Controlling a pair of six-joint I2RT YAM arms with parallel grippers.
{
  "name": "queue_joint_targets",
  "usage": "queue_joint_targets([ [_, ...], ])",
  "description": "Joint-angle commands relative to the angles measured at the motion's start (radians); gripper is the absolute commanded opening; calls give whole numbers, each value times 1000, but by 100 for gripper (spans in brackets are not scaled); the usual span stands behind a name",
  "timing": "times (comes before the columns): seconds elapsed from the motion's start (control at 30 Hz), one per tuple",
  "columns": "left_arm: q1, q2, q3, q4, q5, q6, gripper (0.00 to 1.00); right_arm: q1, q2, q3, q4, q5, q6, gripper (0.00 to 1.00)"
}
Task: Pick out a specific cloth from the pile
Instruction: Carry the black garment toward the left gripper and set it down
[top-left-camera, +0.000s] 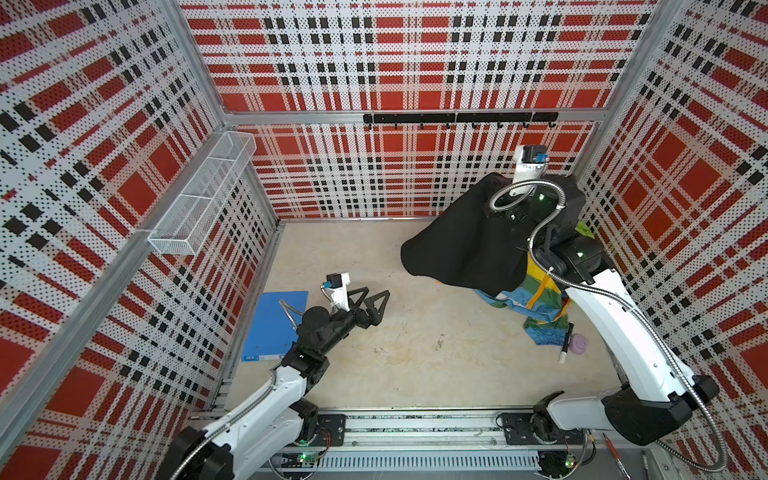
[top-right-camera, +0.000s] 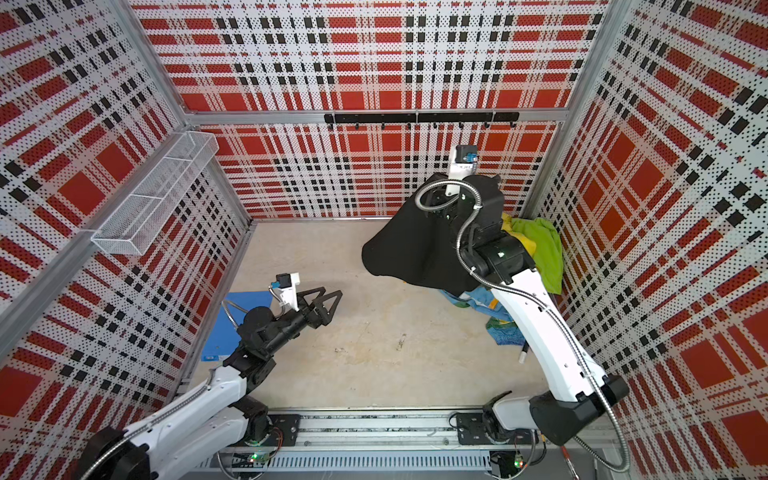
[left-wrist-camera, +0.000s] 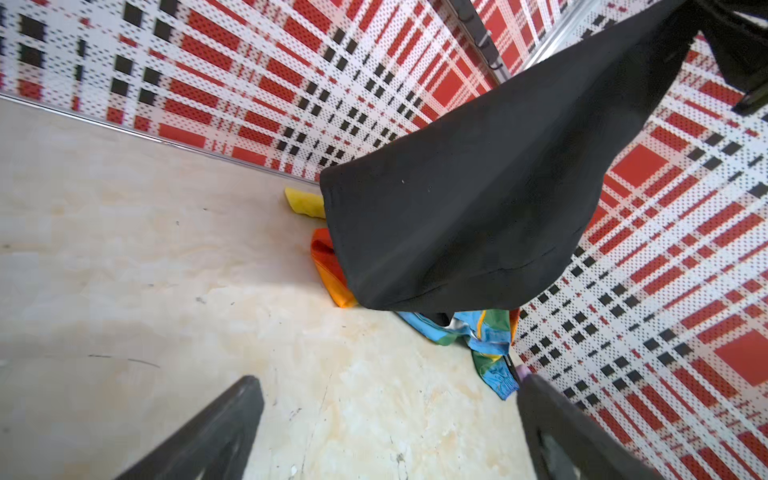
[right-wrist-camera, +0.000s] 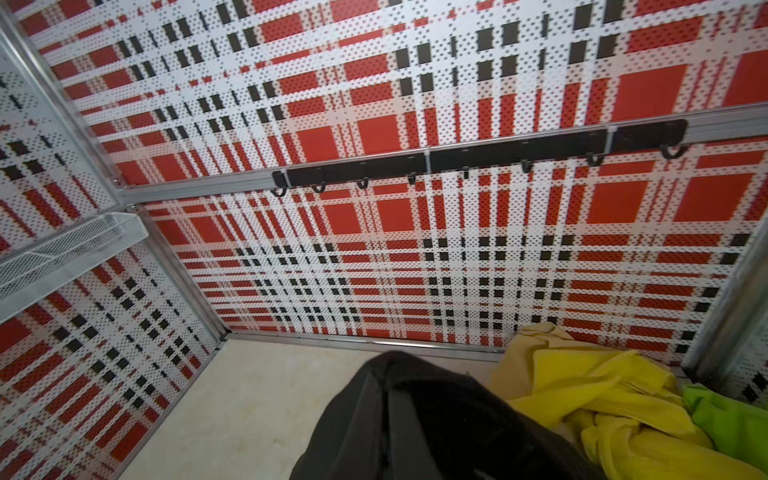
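The black cloth (top-left-camera: 457, 245) hangs in the air at the back right, draped down from my right gripper (right-wrist-camera: 390, 374), which is shut on its upper part. It shows in both top views (top-right-camera: 415, 249) and in the left wrist view (left-wrist-camera: 478, 187). Under and behind it lies the pile: rainbow-patched fabric (top-left-camera: 540, 299), lime green fabric (top-right-camera: 544, 249) and yellow fabric (right-wrist-camera: 602, 395). The cloth's lower edge hangs over the rainbow fabric (left-wrist-camera: 486, 336). My left gripper (top-left-camera: 376, 297) is open low over the bare floor at the left, nothing between its fingers (left-wrist-camera: 232, 415).
A blue folder (top-left-camera: 276, 324) lies flat by the left wall beside the left arm. A black marker (top-left-camera: 566, 340) and a small purple object (top-left-camera: 578, 344) lie near the pile's front. A wire basket (top-left-camera: 203, 195) hangs on the left wall, a hook rail (top-left-camera: 457, 118) on the back wall.
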Motion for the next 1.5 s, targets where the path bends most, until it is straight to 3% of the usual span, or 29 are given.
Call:
queue_joint_targets([
  [0.0, 59, -62, -17, -79, 23, -14, 99, 70, 40, 60, 128, 56, -40, 0],
  [0.2, 115, -157, -6, -157, 39, -11, 99, 200, 166, 158, 158, 67, -64, 0],
  [0.4, 126, -241, 15, -239, 1, -5, 99, 260, 284, 248, 162, 25, -38, 0],
  [0.63, 128, -362, 76, -393, -64, 51, 99, 269, 337, 212, 165, -19, -4, 0],
  [0.87, 130, -401, 83, -441, -85, 59, 99, 271, 465, 255, 131, -222, 47, 0],
  [1.03, 130, -418, 72, -460, -106, 60, 99, 288, 505, 178, 204, -219, 60, 0],
  [1.47, 134, -436, 47, -473, -121, 50, 99, 308, 658, 203, 189, -244, 92, 0],
])
